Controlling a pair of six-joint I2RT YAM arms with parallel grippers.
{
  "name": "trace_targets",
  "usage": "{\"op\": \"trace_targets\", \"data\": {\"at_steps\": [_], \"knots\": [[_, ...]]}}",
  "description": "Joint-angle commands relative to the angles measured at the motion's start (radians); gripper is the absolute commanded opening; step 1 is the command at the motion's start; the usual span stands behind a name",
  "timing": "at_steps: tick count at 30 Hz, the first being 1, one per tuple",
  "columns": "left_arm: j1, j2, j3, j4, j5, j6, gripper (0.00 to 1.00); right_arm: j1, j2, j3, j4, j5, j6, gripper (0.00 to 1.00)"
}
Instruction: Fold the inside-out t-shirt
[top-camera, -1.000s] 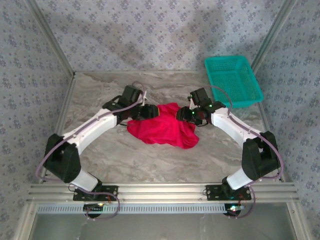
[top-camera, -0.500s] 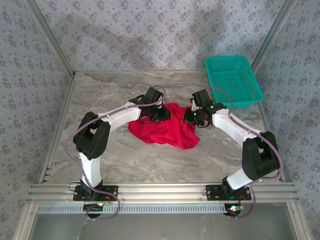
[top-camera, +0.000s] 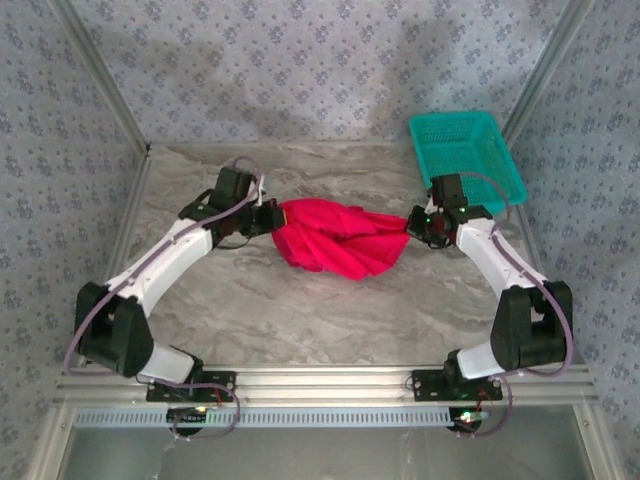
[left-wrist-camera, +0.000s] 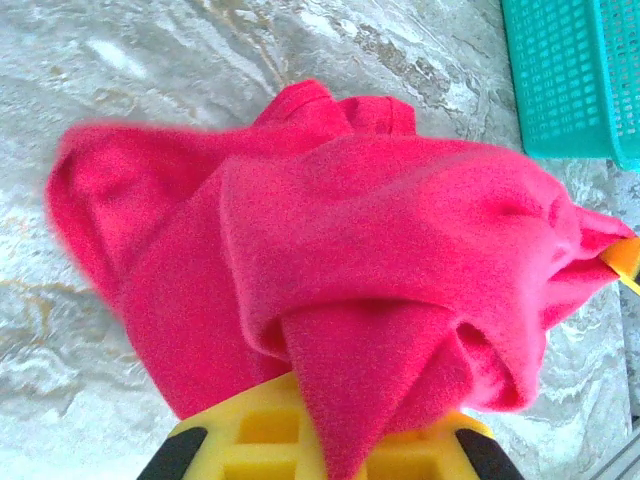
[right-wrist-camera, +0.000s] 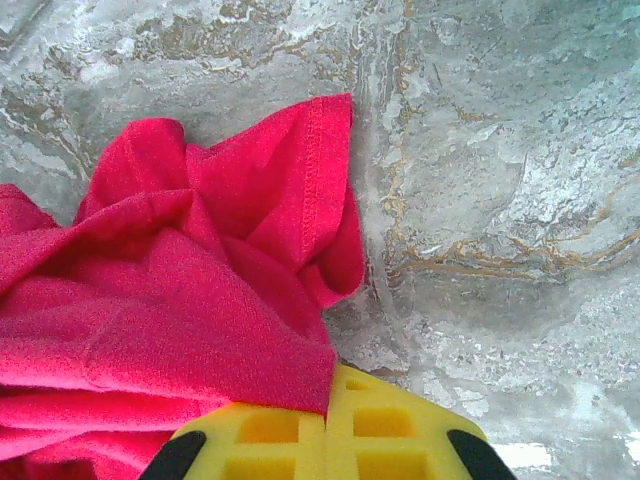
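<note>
The bright red t-shirt (top-camera: 335, 240) hangs bunched and stretched between my two grippers over the marble table. My left gripper (top-camera: 270, 216) is shut on its left end. In the left wrist view the cloth (left-wrist-camera: 350, 230) drapes over the yellow fingers (left-wrist-camera: 245, 440) and hides the pinch. My right gripper (top-camera: 412, 222) is shut on the shirt's right end. In the right wrist view its yellow fingers (right-wrist-camera: 400, 430) meet, with a fold of the shirt (right-wrist-camera: 180, 300) caught between them, and a stitched hem faces up.
A teal mesh basket (top-camera: 465, 160) stands at the back right corner, close behind the right gripper, and its edge shows as the basket (left-wrist-camera: 575, 75) in the left wrist view. Bare marble table (top-camera: 300, 320) lies in front of the shirt. Frame posts and patterned walls enclose the table.
Both grippers have shut on the shirt and pulled apart, the left one leftward and the right one rightward. The crumpled shirt is now drawn out sideways between them.
</note>
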Motion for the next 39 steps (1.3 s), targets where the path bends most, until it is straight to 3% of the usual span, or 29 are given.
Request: {"op": "trace_targets", "data": {"at_steps": [1, 4, 7, 9, 13, 18, 21, 27, 32, 36, 39], "knots": [[-0.011, 0.0, -0.091, 0.061, 0.052, -0.026, 0.0, 0.012, 0.013, 0.01, -0.03, 0.025, -0.019, 0.0], [-0.048, 0.032, -0.102, 0.139, 0.084, -0.059, 0.0, 0.053, 0.039, 0.029, -0.045, 0.006, -0.018, 0.0], [-0.084, 0.092, -0.062, 0.16, 0.1, -0.067, 0.0, 0.121, 0.035, 0.078, -0.134, 0.061, -0.037, 0.35], [-0.095, 0.124, -0.034, 0.158, 0.115, -0.07, 0.0, 0.186, 0.009, 0.093, -0.173, 0.119, -0.041, 0.44], [-0.093, 0.145, -0.011, 0.146, 0.112, -0.066, 0.0, 0.33, -0.026, 0.094, -0.189, 0.194, -0.034, 0.44], [-0.081, 0.139, -0.005, 0.136, 0.113, -0.067, 0.0, 0.462, -0.01, 0.041, -0.074, 0.148, -0.029, 0.43], [-0.074, 0.137, -0.004, 0.128, 0.114, -0.063, 0.0, 0.515, 0.019, 0.034, -0.012, 0.136, -0.03, 0.54], [-0.07, 0.125, -0.011, 0.126, 0.118, -0.063, 0.0, 0.537, 0.14, 0.062, 0.055, 0.171, -0.053, 0.57], [-0.067, 0.104, -0.023, 0.117, 0.119, -0.062, 0.0, 0.52, 0.282, 0.165, 0.074, 0.239, -0.061, 0.51], [-0.05, 0.086, -0.032, 0.109, 0.117, -0.056, 0.0, 0.501, 0.306, 0.269, -0.035, 0.281, -0.043, 0.01], [-0.016, 0.094, -0.024, 0.102, 0.12, -0.036, 0.0, 0.498, 0.215, 0.338, -0.16, 0.235, -0.07, 0.0]]}}
